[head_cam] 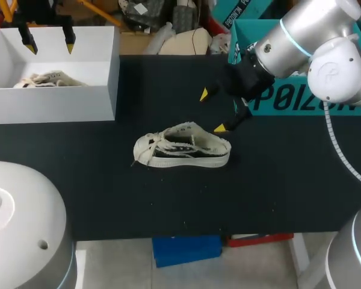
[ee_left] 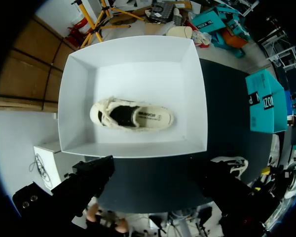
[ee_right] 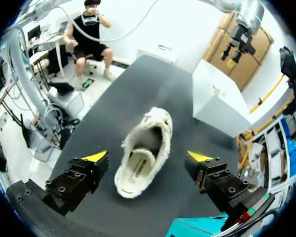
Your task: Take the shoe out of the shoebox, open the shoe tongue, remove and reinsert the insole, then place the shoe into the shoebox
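Head view: the shoe (head_cam: 182, 146) is out on the table (head_cam: 277, 192). The right gripper (head_cam: 212, 111) hangs by its heel with fingers spread.

Left wrist view: the left gripper (ee_left: 153, 173), fingers wide apart and holding nothing, hovers over the shoebox (ee_left: 197, 98) with a second shoe (ee_left: 131, 115) inside.

Right wrist view: the shoe sits untouched under the open fingers. I'd say next it needs to drop down to the heel collar.

Cream shoe (head_cam: 182, 146) with black side panel; white shoebox (head_cam: 54, 105); black surface (head_cam: 259, 192); right tool (head_cam: 212, 111) black, yellow-tipped.
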Available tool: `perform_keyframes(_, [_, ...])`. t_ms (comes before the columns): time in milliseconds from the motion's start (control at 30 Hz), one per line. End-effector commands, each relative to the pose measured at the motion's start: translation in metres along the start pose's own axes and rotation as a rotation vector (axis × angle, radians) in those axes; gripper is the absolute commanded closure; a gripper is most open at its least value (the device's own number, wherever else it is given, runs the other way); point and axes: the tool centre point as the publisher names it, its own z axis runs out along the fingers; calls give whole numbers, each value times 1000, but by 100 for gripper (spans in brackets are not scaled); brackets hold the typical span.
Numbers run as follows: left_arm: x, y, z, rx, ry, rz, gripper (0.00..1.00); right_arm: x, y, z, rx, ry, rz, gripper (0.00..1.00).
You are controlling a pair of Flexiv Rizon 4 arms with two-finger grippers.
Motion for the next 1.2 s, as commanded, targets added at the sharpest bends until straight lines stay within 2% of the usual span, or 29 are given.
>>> perform_keyframes(33, [0, 0, 0, -1, -3, -2, 0, 0, 0, 1, 1, 0, 1, 0])
perform_keyframes(567, [0, 0, 0, -1, -3, -2, 0, 0, 0, 1, 1, 0, 1, 0])
perform_keyframes(667, [0, 0, 0, -1, -3, -2, 0, 6, -4, 6, -14, -26, 53, 0])
perform_keyframes(900, [0, 0, 0, -1, -3, -2, 0, 19, -12, 13, 11, -106, 196, 0])
perform_keyframes(1200, [0, 0, 0, -1, -3, -2, 0, 41, -24, 33, 15, -167, 311, 0])
